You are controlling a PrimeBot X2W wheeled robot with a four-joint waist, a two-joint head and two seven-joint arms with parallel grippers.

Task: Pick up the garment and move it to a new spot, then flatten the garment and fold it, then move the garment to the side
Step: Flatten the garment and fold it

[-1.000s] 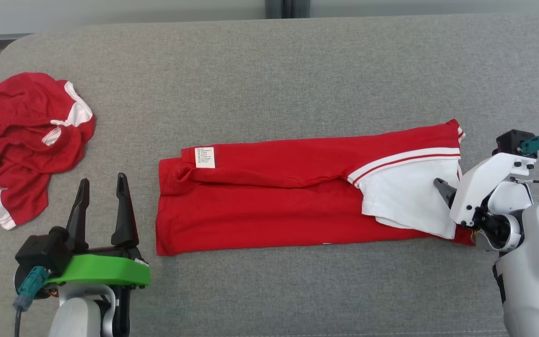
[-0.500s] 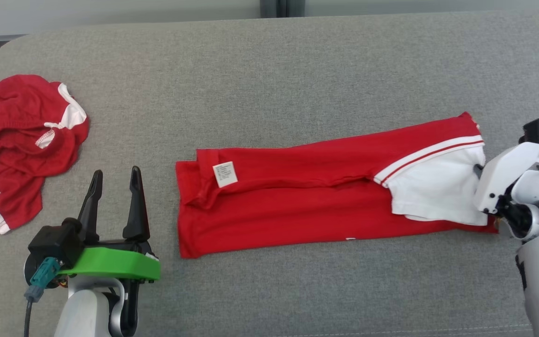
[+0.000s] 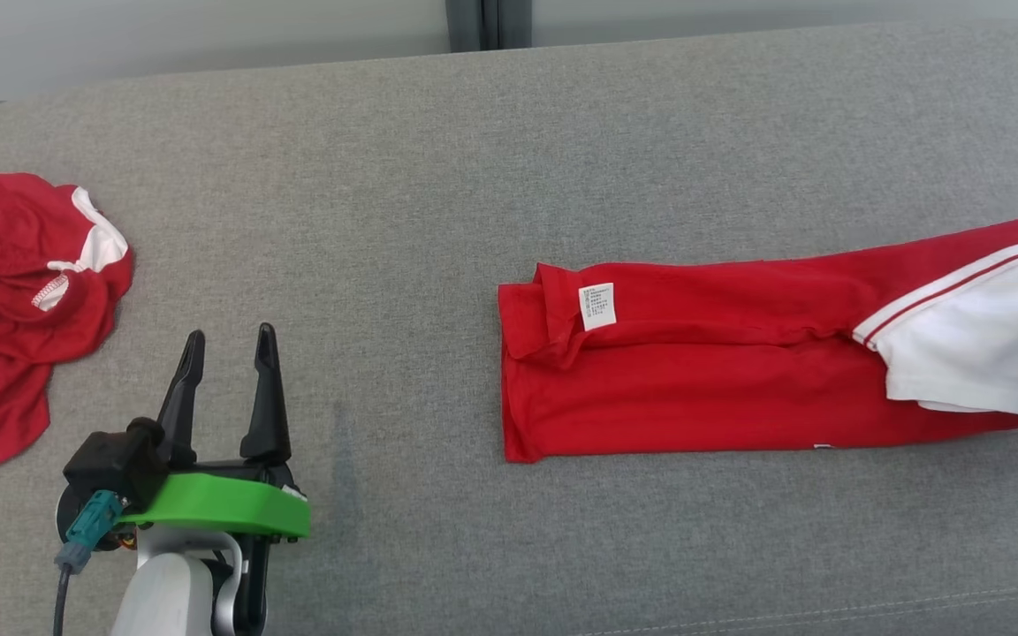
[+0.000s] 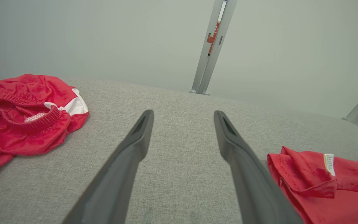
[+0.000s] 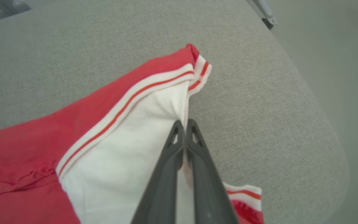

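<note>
The garment is a folded red shirt with a white, red-striped sleeve, lying as a long strip on the right of the grey padded surface. In the right wrist view my right gripper is shut on the white sleeve edge of the garment, its fingers pressed together over the cloth. My left gripper stands open at the lower left, well left of the garment, with nothing between its fingers. The garment's hem with a white label shows at the left wrist view's lower right.
A second red and white garment lies crumpled at the far left, also in the left wrist view. The surface's rounded right corner is close to the held sleeve. A metal post stands behind the surface.
My right gripper has shut on the white sleeve and dragged the folded garment to the right, away from the crumpled one. The head camera has shifted. My left gripper stays open in place.
</note>
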